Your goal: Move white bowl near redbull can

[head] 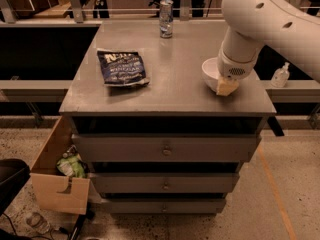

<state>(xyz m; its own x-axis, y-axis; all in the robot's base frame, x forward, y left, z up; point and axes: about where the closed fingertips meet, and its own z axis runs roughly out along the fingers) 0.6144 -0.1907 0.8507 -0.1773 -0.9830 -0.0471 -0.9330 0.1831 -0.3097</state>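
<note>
The white bowl (210,72) sits near the right front of the grey cabinet top (170,69), partly covered by my arm. The redbull can (166,18) stands upright at the far edge, well behind and left of the bowl. My gripper (226,85) is down at the bowl's near right rim, under the white wrist; one tan finger pad (226,86) shows beside the bowl.
A flat dark blue snack bag (122,68) lies on the left part of the top. An open cardboard box (57,174) stands on the floor at the left. A small sanitizer bottle (280,76) stands on a ledge at the right.
</note>
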